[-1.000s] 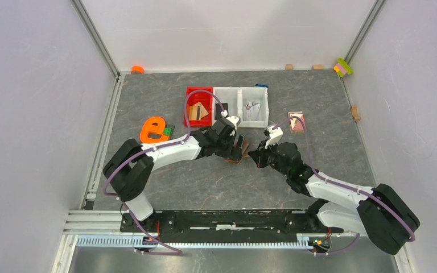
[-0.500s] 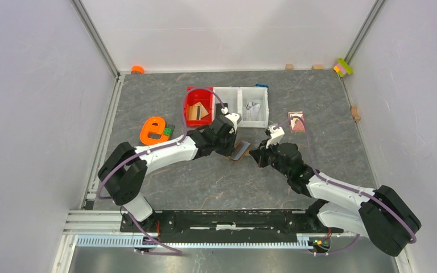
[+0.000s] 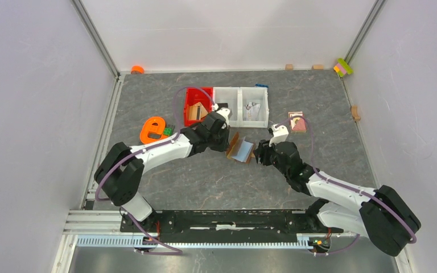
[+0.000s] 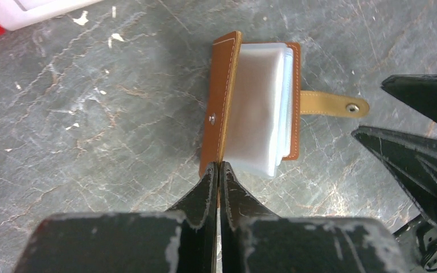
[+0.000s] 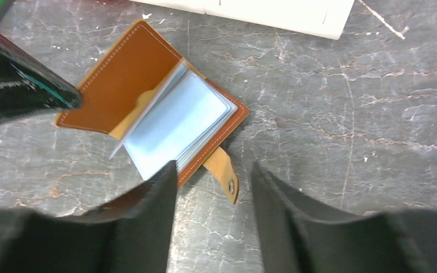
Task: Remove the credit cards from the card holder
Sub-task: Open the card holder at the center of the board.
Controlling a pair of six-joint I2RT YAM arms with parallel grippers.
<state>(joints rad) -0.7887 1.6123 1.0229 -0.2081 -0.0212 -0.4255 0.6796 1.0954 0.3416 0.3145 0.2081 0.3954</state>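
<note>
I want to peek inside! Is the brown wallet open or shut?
The wallet is open: the left gripper holds one cover up, pale sleeves show, the snap tab lies undone.

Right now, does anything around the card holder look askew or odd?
Only the card holder: it sits at a slant, open, with one brown cover pinched upright by the left arm's jaws and its snap tab splayed loose. I see no dark card in its clear sleeves.
</note>
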